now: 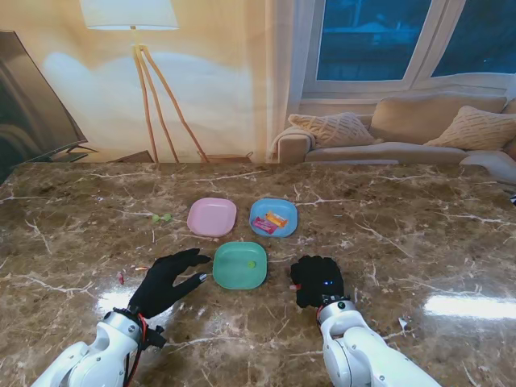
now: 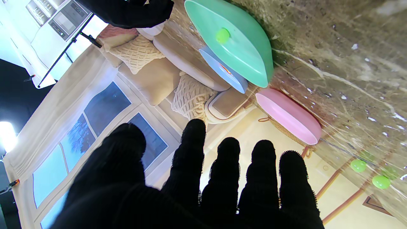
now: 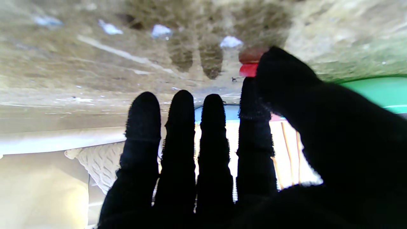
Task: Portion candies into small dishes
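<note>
While only the left hand hovers spread, green dish [image 1: 240, 265] holds one green candy [image 1: 251, 263].

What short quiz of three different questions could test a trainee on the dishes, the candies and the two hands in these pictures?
1. True or false: the pink dish already holds a candy.
2. Multiple choice: what lies in the green dish? A) nothing B) one small green candy C) two wrapped candies
3. Short answer: which hand touches the red candy, and with which digits?

Key
1. False; it looks empty, while the blue dish holds wrapped candies.
2. B
3. The right hand; in its wrist view the thumb and index tips meet at the candy. The left hand is open beside the green dish, and two green candies remain on the table.
</note>
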